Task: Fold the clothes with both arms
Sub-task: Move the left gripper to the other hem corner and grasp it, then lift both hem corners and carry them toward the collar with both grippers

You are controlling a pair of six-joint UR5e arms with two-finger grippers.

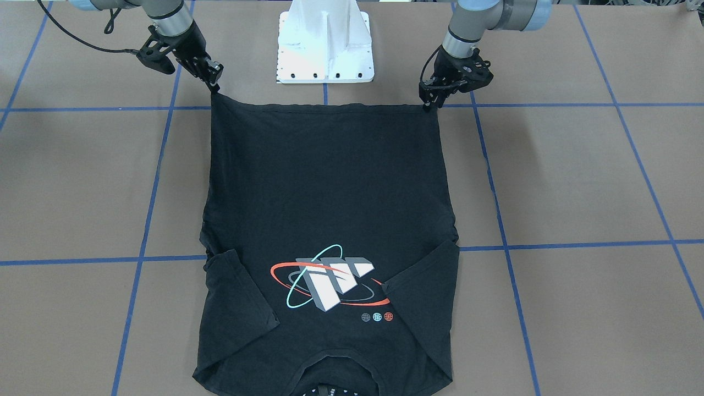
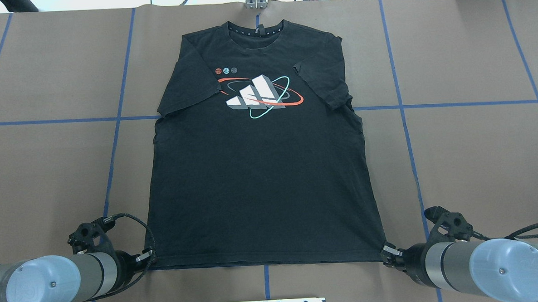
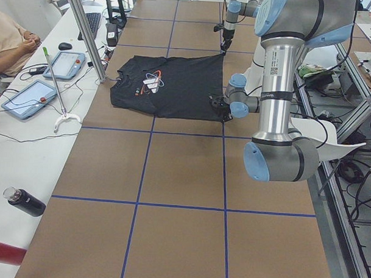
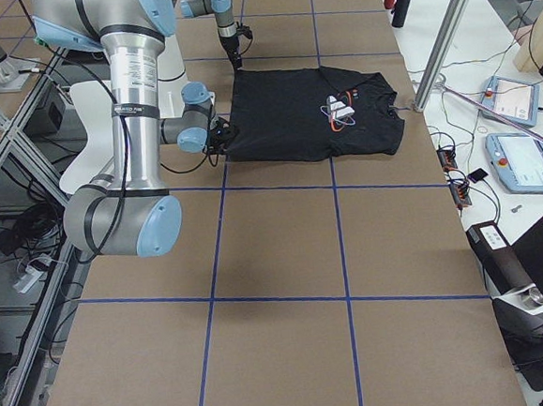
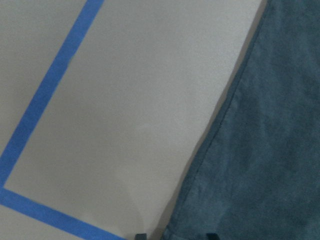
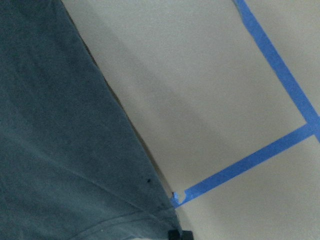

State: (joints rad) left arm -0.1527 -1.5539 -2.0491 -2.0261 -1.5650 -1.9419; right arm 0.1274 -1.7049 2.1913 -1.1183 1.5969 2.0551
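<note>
Bright, even overhead light; soft shadows; wrist views blurred

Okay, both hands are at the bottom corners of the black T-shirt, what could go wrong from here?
First, the left hand and right hand meet the T-shirt only at its extreme hem corners; a shallow pinch might slip on lifting. Second, the sleeves lie loosely folded over the front; carrying the hem across could drag them askew.
</note>
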